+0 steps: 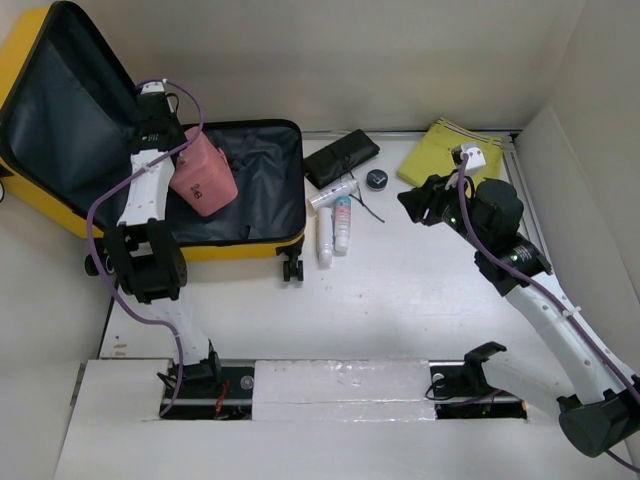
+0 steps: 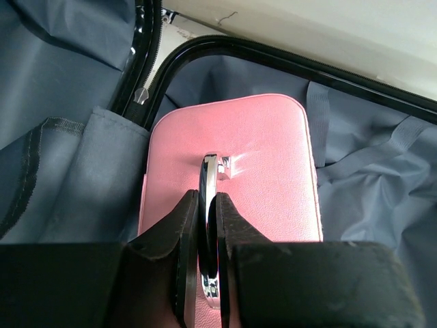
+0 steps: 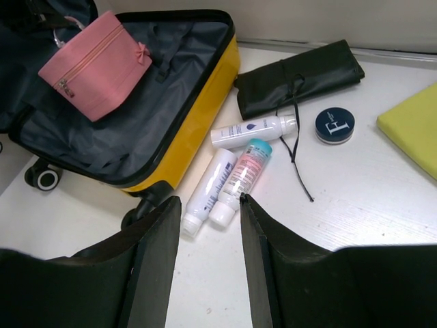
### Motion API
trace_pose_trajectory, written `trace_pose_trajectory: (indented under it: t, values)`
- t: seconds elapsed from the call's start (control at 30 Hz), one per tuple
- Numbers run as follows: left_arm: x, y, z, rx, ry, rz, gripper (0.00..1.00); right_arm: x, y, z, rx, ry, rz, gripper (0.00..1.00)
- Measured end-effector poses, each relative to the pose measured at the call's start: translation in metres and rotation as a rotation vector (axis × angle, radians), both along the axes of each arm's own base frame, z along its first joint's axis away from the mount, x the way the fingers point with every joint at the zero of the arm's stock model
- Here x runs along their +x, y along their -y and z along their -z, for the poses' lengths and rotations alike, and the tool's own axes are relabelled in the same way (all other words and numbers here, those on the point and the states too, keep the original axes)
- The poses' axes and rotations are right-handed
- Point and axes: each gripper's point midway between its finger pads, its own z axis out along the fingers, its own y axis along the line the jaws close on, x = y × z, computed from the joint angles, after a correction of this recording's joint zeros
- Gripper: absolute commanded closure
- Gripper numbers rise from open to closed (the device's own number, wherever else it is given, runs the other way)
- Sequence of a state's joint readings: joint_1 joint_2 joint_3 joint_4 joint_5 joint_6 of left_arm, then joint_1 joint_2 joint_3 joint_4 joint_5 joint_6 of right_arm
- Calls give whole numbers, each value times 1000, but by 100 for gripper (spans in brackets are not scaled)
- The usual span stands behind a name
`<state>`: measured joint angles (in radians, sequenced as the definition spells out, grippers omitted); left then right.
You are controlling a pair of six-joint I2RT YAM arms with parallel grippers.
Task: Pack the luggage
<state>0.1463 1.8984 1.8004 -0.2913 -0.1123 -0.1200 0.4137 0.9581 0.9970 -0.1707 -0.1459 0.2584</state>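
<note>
The yellow luggage [image 1: 240,248] lies open at the left with its lid up, showing dark grey lining; it also shows in the right wrist view [image 3: 198,116]. My left gripper [image 2: 207,198] is shut on the metal handle [image 2: 210,167] of the pink case [image 2: 259,150]. It holds the case tilted over the luggage's lower half [image 1: 205,178]; I cannot tell whether the case touches the lining. My right gripper [image 3: 209,205] [image 1: 412,200] is open and empty above the table, right of the bottles.
Three bottles [image 3: 208,193] [image 3: 244,172] [image 3: 254,128] lie just right of the luggage. A black rolled pouch [image 3: 300,75] with a loose cord, a round dark tin [image 3: 334,125] and a folded yellow cloth [image 3: 413,126] lie at the back right.
</note>
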Motion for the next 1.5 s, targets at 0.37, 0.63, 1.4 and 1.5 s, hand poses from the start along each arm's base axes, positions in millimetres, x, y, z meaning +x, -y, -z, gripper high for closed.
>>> trace_pose_trajectory:
  t: [0.37,0.63,1.4,1.5]
  values:
    - [-30,11,-18,-6,16,45,100,-6,0,-2,5,10,-10,54]
    - [-40,13,-23,5,58,48,83,-7,-2,-2,9,10,-13,54]
    - [-46,253,-165,-76,380,377,50,25,23,5,-19,-27,145,53]
    - [-90,378,-177,-176,414,606,50,37,55,-22,-6,10,264,53]
